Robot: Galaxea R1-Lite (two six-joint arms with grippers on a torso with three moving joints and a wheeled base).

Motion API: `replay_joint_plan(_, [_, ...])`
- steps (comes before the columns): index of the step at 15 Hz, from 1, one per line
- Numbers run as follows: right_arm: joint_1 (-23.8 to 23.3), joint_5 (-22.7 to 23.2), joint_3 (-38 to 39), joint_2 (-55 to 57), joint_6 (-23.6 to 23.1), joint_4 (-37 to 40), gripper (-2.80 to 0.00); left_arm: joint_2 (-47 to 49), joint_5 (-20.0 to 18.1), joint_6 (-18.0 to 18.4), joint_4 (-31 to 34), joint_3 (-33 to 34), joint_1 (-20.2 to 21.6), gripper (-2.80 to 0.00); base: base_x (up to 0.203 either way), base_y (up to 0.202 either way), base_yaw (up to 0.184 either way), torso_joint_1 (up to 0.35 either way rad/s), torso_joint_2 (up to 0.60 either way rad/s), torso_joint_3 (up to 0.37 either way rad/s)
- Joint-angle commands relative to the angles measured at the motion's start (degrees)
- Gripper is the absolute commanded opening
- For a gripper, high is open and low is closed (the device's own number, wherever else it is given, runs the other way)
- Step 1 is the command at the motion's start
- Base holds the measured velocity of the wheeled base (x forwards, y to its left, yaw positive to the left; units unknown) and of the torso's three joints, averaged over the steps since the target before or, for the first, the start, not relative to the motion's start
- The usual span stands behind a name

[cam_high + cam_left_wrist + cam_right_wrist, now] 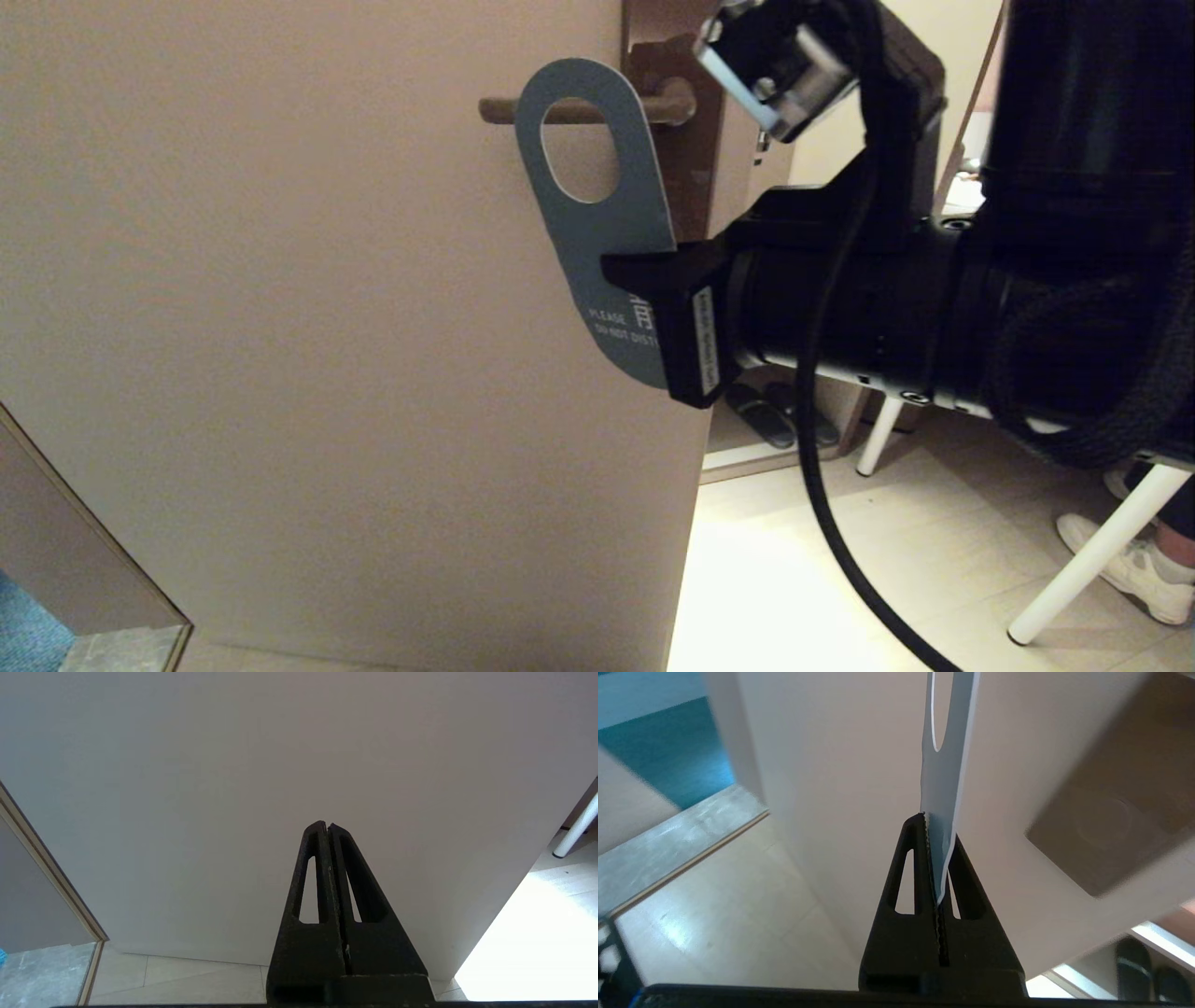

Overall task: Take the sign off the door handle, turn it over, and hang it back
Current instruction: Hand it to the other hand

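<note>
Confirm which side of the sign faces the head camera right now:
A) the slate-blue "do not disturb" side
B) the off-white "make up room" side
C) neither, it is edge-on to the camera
A: in the head view the sign shows its slate-blue face with "PLEASE DO NOT DISTURB" partly readable beside the right gripper, which is clamped on its lower part, with the handle showing through the hole.

Slate-blue sign (607,215) with white lettering, shown against a beige door (327,373). Dark brown door handle (579,110) on a brown backplate (691,168). Black right tool (653,271); black left tool (329,828). Cream floor tiles (840,579); white chair legs (1092,569).
</note>
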Motion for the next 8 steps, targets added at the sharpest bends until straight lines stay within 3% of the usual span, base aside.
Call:
replay_joint_plan(1, [-1.84,3.09,2.41,-4.22,-0.11,-0.07,-2.8,0.07,0.05,-0.05,-0.05,-0.05,0.0,-2.8,0.0,0.0,0.0,0.0,0.0,0.0])
replay_joint_plan(8, [-2.75,7.22,11.28,-10.8,0.63,-0.51,-2.8,0.07,0.07,-0.05,-0.05,0.02,0.0,-2.8,0.0,0.0,0.0,0.0,0.0,0.0])
